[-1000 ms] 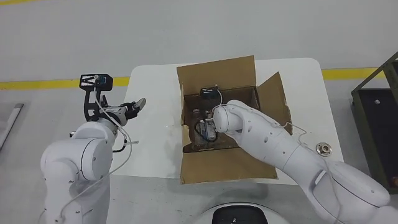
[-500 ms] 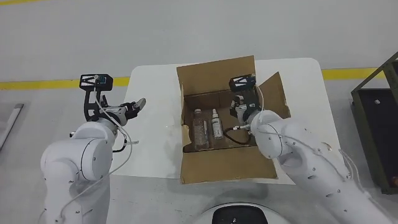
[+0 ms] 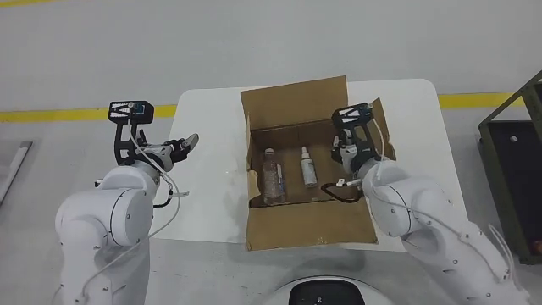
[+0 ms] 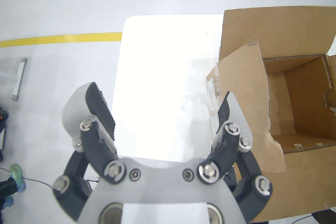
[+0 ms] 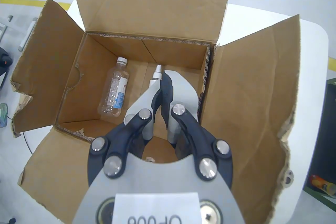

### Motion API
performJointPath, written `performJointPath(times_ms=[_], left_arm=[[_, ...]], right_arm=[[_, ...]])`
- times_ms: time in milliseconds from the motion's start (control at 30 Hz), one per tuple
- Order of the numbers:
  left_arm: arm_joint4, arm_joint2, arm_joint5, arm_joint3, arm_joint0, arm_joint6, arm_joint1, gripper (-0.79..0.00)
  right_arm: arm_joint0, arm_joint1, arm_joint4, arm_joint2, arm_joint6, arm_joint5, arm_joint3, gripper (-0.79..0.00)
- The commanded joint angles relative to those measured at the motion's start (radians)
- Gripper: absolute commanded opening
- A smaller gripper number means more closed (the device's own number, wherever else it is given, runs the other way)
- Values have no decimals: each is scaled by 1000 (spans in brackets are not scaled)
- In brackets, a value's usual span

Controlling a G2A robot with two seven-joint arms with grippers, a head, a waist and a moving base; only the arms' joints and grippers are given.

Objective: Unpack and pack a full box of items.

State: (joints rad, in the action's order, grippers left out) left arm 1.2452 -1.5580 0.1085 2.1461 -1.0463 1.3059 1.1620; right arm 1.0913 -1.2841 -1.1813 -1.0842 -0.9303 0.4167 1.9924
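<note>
An open cardboard box stands in the middle of the white table. On its floor lie a clear water bottle and, apart to its right, a small white spray bottle. My right gripper hangs above the box's right side, shut with nothing in it. In the right wrist view its closed fingertips overlap the spray bottle, with the clear bottle beside it. My left gripper is open over the table's left part, left of the box.
The box's four flaps stand out and up around the opening. A small round metal part lies on the table right of the box. A dark green rack stands off the table's right edge.
My right arm rose out of the box and moved right, uncovering the two bottles. The spray bottle now lies a little farther right. The left arm kept still.
</note>
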Motion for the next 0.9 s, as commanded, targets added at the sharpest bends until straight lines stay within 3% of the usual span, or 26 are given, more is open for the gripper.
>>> performJointPath(times_ms=[0, 167, 267, 567, 700, 867], left_arm=[[0, 0, 0, 0, 0, 0, 0, 0], [0, 0, 0, 0, 0, 0, 0, 0], [0, 0, 0, 0, 0, 0, 0, 0], [0, 0, 0, 0, 0, 0, 0, 0], [0, 0, 0, 0, 0, 0, 0, 0], [0, 0, 0, 0, 0, 0, 0, 0]], right_arm=[[-3, -1, 12, -16, 38, -20, 12, -785], [23, 13, 44, -170, 55, -88, 114, -785], [63, 28, 88, -304, 36, -180, 169, -785], [309, 62, 168, -670, -2, -418, 237, -785], [415, 72, 174, -762, -31, -535, 234, -785], [501, 79, 154, -771, -70, -610, 185, -785]])
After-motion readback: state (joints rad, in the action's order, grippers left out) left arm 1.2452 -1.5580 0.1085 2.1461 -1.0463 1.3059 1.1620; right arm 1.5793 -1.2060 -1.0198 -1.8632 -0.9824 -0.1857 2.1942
